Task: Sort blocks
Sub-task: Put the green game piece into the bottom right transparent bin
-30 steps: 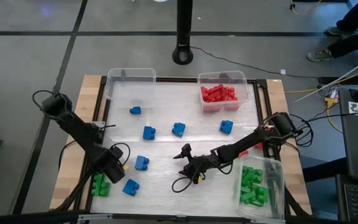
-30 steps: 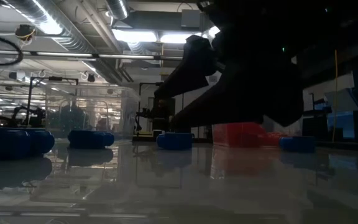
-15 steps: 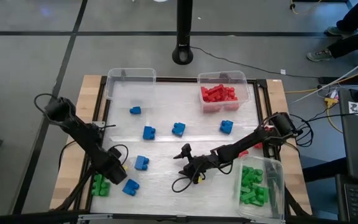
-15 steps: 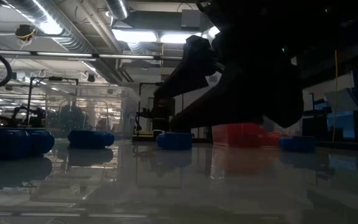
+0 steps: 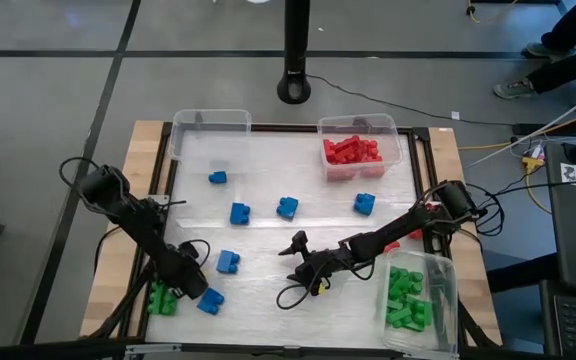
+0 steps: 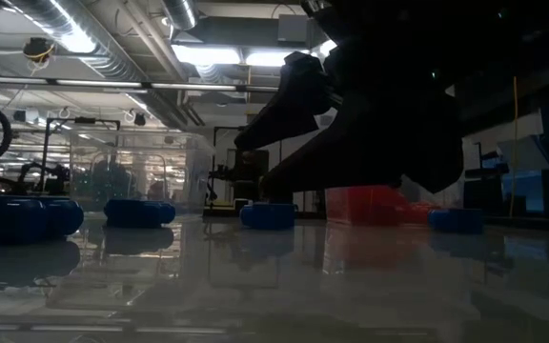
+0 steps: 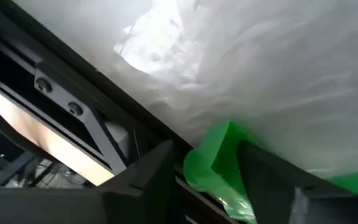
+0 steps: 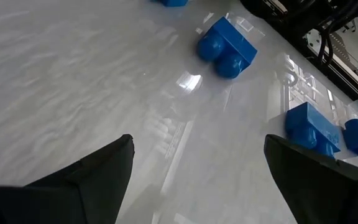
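A pale table [image 5: 298, 180] carries three clear bins at its edges. One bin [image 5: 211, 128] stands far ahead of both arms and looks empty, likely meant for blue. A second bin [image 5: 360, 150], ahead of the right arm, is packed with red blocks [image 5: 351, 151]. A third bin [image 5: 418, 300], close beside the right arm's forearm, holds green blocks [image 5: 404, 295]. That suggests colours are being sorted bin by bin, with red and most green done.

The left arm reaches down to the table's near left corner, where its left gripper [image 5: 180, 284] sits over a green block [image 7: 219, 168]. The wrist view shows the two fingers [image 7: 138, 186] either side of that block, with a gap seen on one side. They appear to be partway through closing, not yet clamped, so whether it is gripped cannot be told. The block lies at the very edge of the table by the dark frame, which probably explains the steep, low approach.

The right gripper [image 5: 303, 262] hangs just above mid-table with its fingers spread wide and nothing between them. It seems to be waiting while the other arm works.

Blue blocks lie loose across the surface. One blue block [image 5: 210, 300] sits just beside the left gripper, and another [image 5: 228, 262] lies a little ahead of it. A third block [image 8: 226, 46] lies ahead of the right gripper. The rest are scattered farther on toward the empty bin, all still to be sorted.
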Robot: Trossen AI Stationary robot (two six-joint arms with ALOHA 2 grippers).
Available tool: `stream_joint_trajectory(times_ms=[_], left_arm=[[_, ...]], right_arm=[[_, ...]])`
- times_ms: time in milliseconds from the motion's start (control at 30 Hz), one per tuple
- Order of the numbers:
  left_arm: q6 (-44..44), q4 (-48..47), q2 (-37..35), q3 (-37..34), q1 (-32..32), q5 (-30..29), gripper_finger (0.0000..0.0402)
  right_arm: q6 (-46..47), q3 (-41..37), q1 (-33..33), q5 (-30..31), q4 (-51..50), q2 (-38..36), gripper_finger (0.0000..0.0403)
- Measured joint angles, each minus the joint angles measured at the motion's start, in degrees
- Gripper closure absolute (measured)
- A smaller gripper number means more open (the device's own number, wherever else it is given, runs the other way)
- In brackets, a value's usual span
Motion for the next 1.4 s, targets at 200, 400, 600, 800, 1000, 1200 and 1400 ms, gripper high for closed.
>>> stream_joint_trajectory(times_ms=[200, 400, 600, 800, 1000, 1200, 1400], left_arm=[[4.1, 0.0, 1.2, 0.0, 0.0, -0.3, 0.0308], [6.2, -2.1, 1.0, 0.2, 0.1, -2.3, 0.0368], [11.0, -3.6, 1.0, 0.6, 0.1, -3.9, 0.0396], [12.8, -13.8, -0.5, 5.3, 0.1, -11.4, 0.0399], [12.4, -17.8, -8.3, 11.7, 0.2, -20.1, 0.04], [10.3, -17.2, -18.4, 15.7, 0.2, -34.9, 0.04], [15.0, -9.7, -25.6, 15.8, 1.6, -46.3, 0.04]], right_arm=[[0.0, 0.0, 0.0, 0.0, 0.1, 0.0, 0.0045], [0.0, 0.0, 0.0, 0.0, 0.1, 0.0, 0.0045], [0.0, 0.0, 0.0, 0.0, 0.0, 0.0, 0.0045], [0.0, 0.0, 0.0, 0.0, -0.8, -0.5, 0.0045], [0.1, 0.1, 0.0, 0.0, -6.7, -5.4, 0.0045], [0.2, 0.1, 0.0, 0.0, -8.3, -10.0, 0.0045], [-1.6, 0.1, -0.1, 0.1, -1.9, -10.2, 0.0045]])
